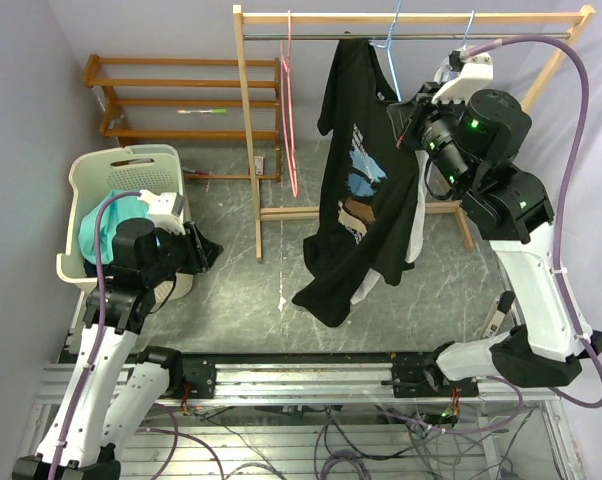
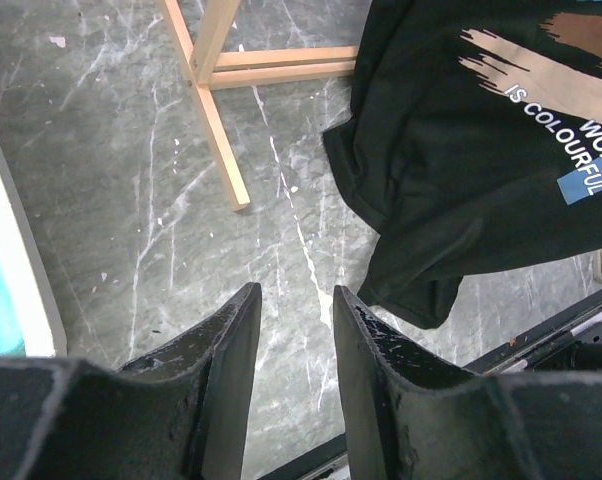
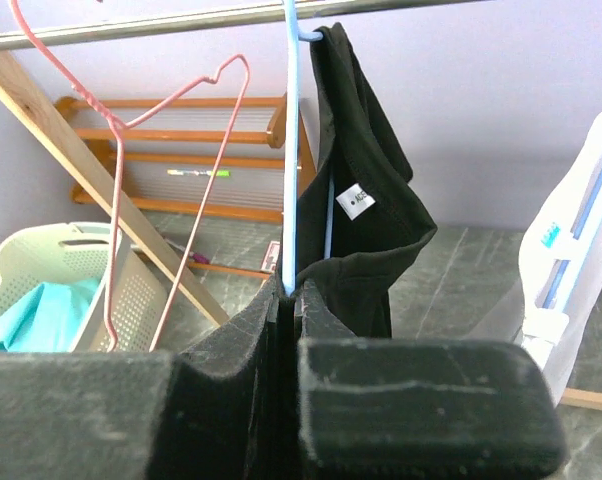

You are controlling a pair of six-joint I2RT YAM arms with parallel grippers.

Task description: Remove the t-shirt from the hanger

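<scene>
A black t-shirt point(image 1: 366, 190) with a printed front hangs lopsided from a blue hanger point(image 1: 391, 45) on the rack's rail, its lower part sagging to the left. In the right wrist view the blue hanger point(image 3: 290, 150) wire runs straight down into my right gripper point(image 3: 291, 290), which is shut on it, with the t-shirt point(image 3: 366, 200) fabric bunched against the fingertips. My right gripper point(image 1: 409, 125) sits at the shirt's right shoulder. My left gripper point(image 1: 206, 250) stays low by the basket. The left gripper point(image 2: 296, 300) is open with only floor between its fingers, the t-shirt point(image 2: 481, 150) hem hanging to its right.
An empty pink hanger point(image 1: 289, 120) hangs on the wooden rack point(image 1: 411, 17) left of the shirt. A white garment point(image 3: 571, 250) hangs to the right. A white laundry basket point(image 1: 81, 195) holding teal cloth stands at the left, a wooden shelf point(image 1: 181, 90) behind it.
</scene>
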